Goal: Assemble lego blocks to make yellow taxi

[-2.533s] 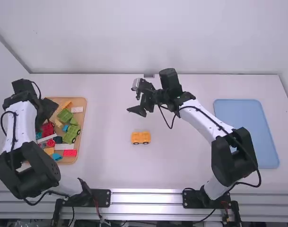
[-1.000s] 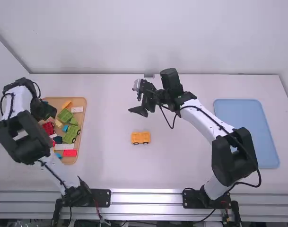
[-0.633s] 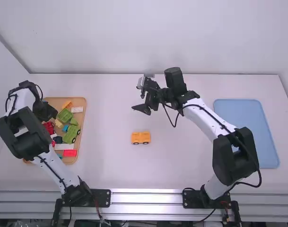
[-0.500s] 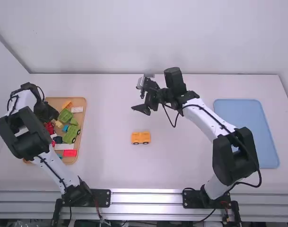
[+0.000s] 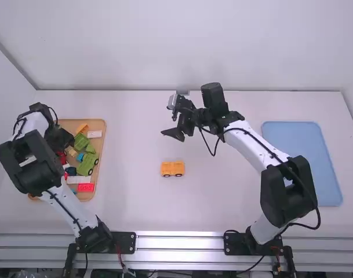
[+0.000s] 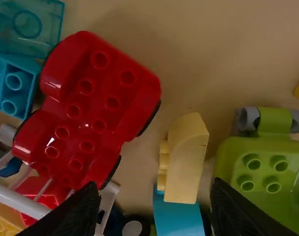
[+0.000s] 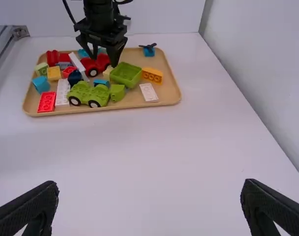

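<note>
Tray of tan, low-rimmed, round-cornered material [image 5: 101,146] stands on the smooth white desk [image 5: 138,200] and holds the loose pieces. The yellow-orange plastic vehicle base on black wheels [image 5: 173,168] sits right of the tray, well apart from it. Left tool [image 6: 155,188] is over the tray, fingers spread around a pale yellow, curve-topped plastic brick [image 6: 186,162], grasp unmade. Right tool [image 7: 150,187] is above the desk, well right of the tray, fingers spread and empty.

Risks, as judged: the brick lies on its side, studs facing sideways, so its rounded face could slip or roll under the pinch. Crowding is the second cause. A descending finger could catch the hollow lime-green plastic tub [image 6: 262,201] or the glossy red plastic car [image 6: 85,98]. The bright blue plastic block [image 6: 178,217] at the brick's end could be dragged along; contact between them cannot be confirmed.

Count: two tools, two trays, one tan and one blue, one yellow-orange base on the desk. Inside the tan tray: one pale yellow curved brick, one red car, one hollow lime tub, one lime-green wheeled plastic vehicle [image 7: 89,93], three white plastic pieces.
</note>
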`<action>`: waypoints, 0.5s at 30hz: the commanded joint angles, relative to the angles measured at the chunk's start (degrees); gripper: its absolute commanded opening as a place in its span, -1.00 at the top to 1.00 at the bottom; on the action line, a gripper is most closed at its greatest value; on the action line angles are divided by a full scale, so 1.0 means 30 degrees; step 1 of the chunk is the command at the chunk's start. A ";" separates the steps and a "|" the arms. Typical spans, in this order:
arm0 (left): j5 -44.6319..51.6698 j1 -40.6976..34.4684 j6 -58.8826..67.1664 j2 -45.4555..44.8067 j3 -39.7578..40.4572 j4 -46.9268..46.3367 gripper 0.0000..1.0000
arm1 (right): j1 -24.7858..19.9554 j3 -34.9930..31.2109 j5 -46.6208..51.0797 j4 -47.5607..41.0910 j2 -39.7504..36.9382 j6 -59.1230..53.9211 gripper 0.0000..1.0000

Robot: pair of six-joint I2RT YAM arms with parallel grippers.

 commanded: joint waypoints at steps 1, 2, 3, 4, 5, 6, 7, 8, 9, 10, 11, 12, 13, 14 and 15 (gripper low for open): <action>-0.0175 -0.0452 -0.0255 0.0277 -0.0568 0.0102 -0.21 | 0.0015 0.0495 -0.0109 -0.0015 -0.0036 0.0029 -0.97; -0.0036 -0.0583 -0.0131 0.0270 -0.0612 0.0284 -0.22 | 0.0022 0.0495 -0.0102 0.0000 -0.0036 0.0029 -0.97; -0.0015 -0.0743 -0.0058 0.0270 -0.0685 0.0437 -0.23 | 0.0036 0.0495 -0.0095 0.0015 -0.0036 0.0044 -0.97; -0.0066 -0.0962 -0.0146 0.0270 -0.0692 0.0474 -0.27 | 0.0029 0.0495 -0.0109 -0.0029 -0.0036 0.0029 -0.97; -0.0087 -0.1071 -0.0153 0.0277 -0.0685 0.0481 -0.26 | 0.0015 0.0495 -0.0102 -0.0036 -0.0036 0.0029 -0.97; -0.0138 -0.1195 -0.0291 0.0270 -0.0692 0.0488 -0.26 | 0.0007 0.0495 -0.0095 -0.0080 -0.0036 0.0029 -0.97; -0.0197 -0.1508 -0.0328 0.0291 -0.0692 0.0517 -0.28 | 0.0036 0.0495 -0.0102 -0.0168 -0.0036 0.0000 -0.97; -0.0204 -0.1632 -0.0284 0.0291 -0.0685 0.0554 -0.29 | 0.0022 0.0495 -0.0109 -0.0233 -0.0036 -0.0131 -0.96; -0.0197 -0.1690 -0.0248 0.0291 -0.0685 0.0583 -0.29 | 0.0007 0.0495 -0.0102 -0.0262 -0.0036 -0.0153 -0.97; -0.0262 -0.1836 -0.0255 0.0291 -0.0685 0.0627 -0.30 | 0.0007 0.0495 -0.0109 -0.0350 -0.0036 -0.0291 -0.97; -0.1100 -0.1996 -0.0714 0.0291 -0.0678 0.0539 -0.32 | 0.0029 0.0488 -0.0087 -0.0452 -0.0036 -0.0408 -0.97; -0.1647 -0.2018 -0.1166 0.0291 -0.0670 0.0379 -0.34 | 0.0007 0.0488 -0.0007 -0.0466 -0.0036 -0.0386 -0.97; -0.1727 -0.2018 -0.1209 0.0291 -0.0670 0.0350 -0.33 | 0.0000 0.0488 0.0007 -0.0466 -0.0036 -0.0379 -0.97; -0.2055 -0.1960 -0.1450 0.0291 -0.0678 0.0197 -0.33 | -0.0007 0.0488 0.0131 -0.0525 -0.0036 -0.0393 -0.97; -0.2157 -0.1807 -0.1501 0.0291 -0.0685 0.0066 -0.33 | 0.0000 0.0481 0.0306 -0.0568 -0.0036 -0.0386 -0.97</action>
